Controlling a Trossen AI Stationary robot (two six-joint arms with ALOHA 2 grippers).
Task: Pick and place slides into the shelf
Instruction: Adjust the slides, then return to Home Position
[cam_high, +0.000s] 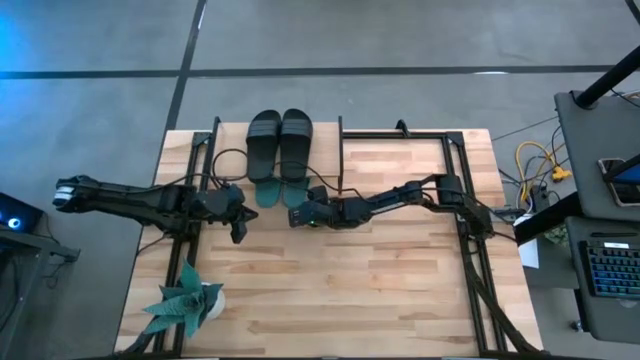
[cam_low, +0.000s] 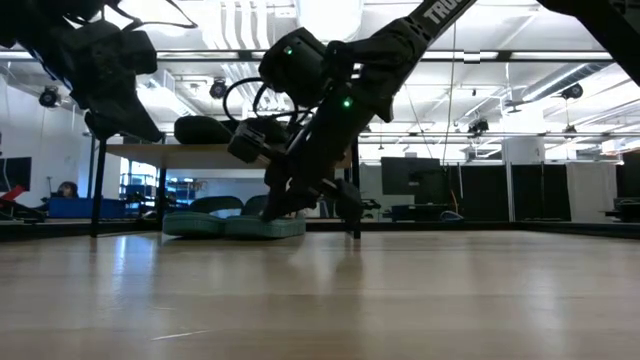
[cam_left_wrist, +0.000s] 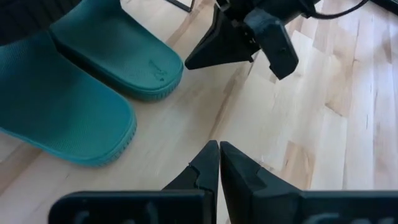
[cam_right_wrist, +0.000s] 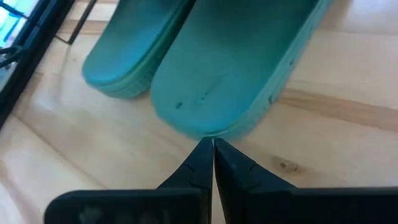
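The low wooden shelf (cam_high: 345, 130) stands at the table's far edge, and the black slides (cam_high: 280, 138) lie on its top board. Under that board lie the two teal slides (cam_high: 283, 192), soles down on the wood, with their heel ends sticking out toward the near side. My right gripper (cam_right_wrist: 211, 146) is shut, right at the heel of the right-hand teal slide (cam_right_wrist: 242, 68). My left gripper (cam_left_wrist: 219, 148) is also shut. It hovers over bare wood left of the teal slides (cam_left_wrist: 74, 93) and touches nothing. In the low view both teal slides (cam_low: 235, 225) lie flat below the shelf top. My right gripper meets the right-hand teal slide at its rounded heel rim (cam_right_wrist: 208, 129) with the tips of its shut fingers (cam_right_wrist: 198, 163). The fingers come from the near side, slanting down, and point along the slide's length. The slide lies flat on the wood.
A green plant (cam_high: 188, 300) stands near the table's near-left corner. Black frame rails (cam_high: 470, 210) run along the table's left and right sides. Bare wood fills the table's middle and near part. A desk with a keyboard (cam_high: 610, 270) stands beyond the right edge.
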